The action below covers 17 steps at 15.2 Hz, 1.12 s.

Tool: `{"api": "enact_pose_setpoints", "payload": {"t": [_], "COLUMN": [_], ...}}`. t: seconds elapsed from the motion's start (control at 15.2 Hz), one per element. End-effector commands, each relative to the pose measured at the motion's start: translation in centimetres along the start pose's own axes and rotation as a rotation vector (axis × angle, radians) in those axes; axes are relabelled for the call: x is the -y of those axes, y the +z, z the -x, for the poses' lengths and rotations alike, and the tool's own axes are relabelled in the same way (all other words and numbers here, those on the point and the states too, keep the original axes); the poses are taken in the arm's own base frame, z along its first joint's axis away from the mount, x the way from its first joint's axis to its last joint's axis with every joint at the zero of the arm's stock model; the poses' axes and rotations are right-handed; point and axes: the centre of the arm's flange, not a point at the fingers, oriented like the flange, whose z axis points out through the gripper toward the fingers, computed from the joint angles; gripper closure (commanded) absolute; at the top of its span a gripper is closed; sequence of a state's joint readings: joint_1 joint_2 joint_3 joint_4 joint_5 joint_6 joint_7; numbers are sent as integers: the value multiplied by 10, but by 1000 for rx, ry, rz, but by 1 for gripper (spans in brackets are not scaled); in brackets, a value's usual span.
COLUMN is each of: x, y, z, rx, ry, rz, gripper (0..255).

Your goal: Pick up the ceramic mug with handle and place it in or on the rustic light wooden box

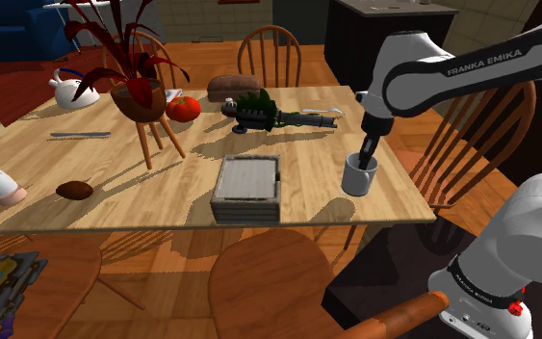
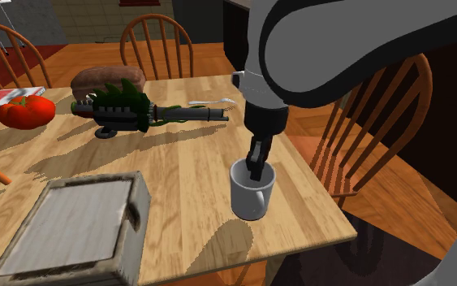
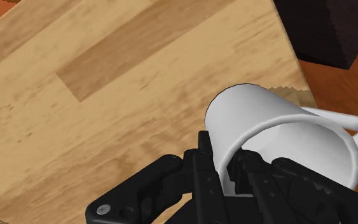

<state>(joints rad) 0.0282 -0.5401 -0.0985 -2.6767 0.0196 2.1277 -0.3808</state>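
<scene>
Evidently pincer [image 2: 256,169] closed on white mug [image 2: 249,200] rim wall, one finger inside. Thin grip: mug may swing, slip, clip box [image 1: 246,189] or fall off table [image 2: 194,183] edge.

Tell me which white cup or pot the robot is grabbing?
The white mug, its rim pinched by the end effector. The white teapot sits far across the table, untouched.
</scene>
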Motion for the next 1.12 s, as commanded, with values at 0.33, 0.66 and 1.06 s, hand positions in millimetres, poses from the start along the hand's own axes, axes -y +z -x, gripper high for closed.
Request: {"api": "enact_pose_setpoints", "payload": {"t": [0.33, 0.66, 1.06], "x": [1, 3, 5], "y": [-36, -63, -94], "z": [-1, -1, -2], "rx": [0, 0, 0], "ry": [0, 0, 0], "rz": [0, 0, 0], "gripper": [255, 255, 255]}}
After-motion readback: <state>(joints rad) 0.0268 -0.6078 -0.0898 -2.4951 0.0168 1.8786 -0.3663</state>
